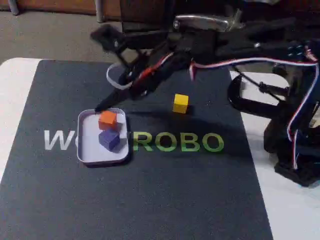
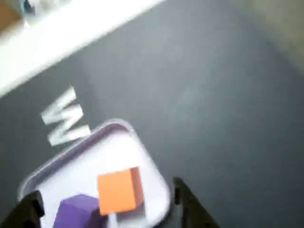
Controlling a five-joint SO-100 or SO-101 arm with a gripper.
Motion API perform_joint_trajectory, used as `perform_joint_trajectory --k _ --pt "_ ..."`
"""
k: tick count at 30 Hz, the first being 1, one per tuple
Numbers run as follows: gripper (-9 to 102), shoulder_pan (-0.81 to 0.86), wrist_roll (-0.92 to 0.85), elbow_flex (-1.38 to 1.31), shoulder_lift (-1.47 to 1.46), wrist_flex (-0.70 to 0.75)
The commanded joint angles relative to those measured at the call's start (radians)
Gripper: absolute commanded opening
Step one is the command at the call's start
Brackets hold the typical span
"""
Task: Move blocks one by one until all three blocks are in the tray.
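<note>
Fixed view, left to right. White table [image 1: 15, 100] carries a dark grey mat [image 1: 150, 200] printed with pale and green lettering [image 1: 177, 142]. Tray [image 1: 87, 150] sits left of centre on the mat, covering part of the lettering. 2 blocks inside it: orange block [image 1: 107, 119] at the far end, blue-purple block [image 1: 109, 139] just on its near side, the 2 touching or very nearly so. Gripper [image 1: 107, 97] hangs just above the tray's far rim, fingers spread apart, nothing between them. Black arm [image 1: 220, 42] reaches in from its base [image 1: 295, 150] at the right edge of the table, with red, white and blue wires along it. Yellow block [image 1: 180, 103] rests on the mat, right of the tray and well apart from it, under the arm.

Wrist view, blurred: tray [image 2: 142, 152] low in frame, orange block [image 2: 119, 190] overlapping the blue-purple block [image 2: 78, 211] on its left. 2 dark fingertips [image 2: 187, 197] stand wide apart at the bottom edge, either side of the tray.
</note>
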Motion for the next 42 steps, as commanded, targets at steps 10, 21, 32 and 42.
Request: perform_joint_trajectory --k 10,21,32,42 --pt "28 0.127 -0.213 0.273 0.371 0.101" --pt "26 0.252 -0.408 0.281 0.535 0.353" --pt "26 0.419 -0.752 0.453 0.647 0.379" --pt "26 0.376 -0.848 0.494 0.650 0.377"
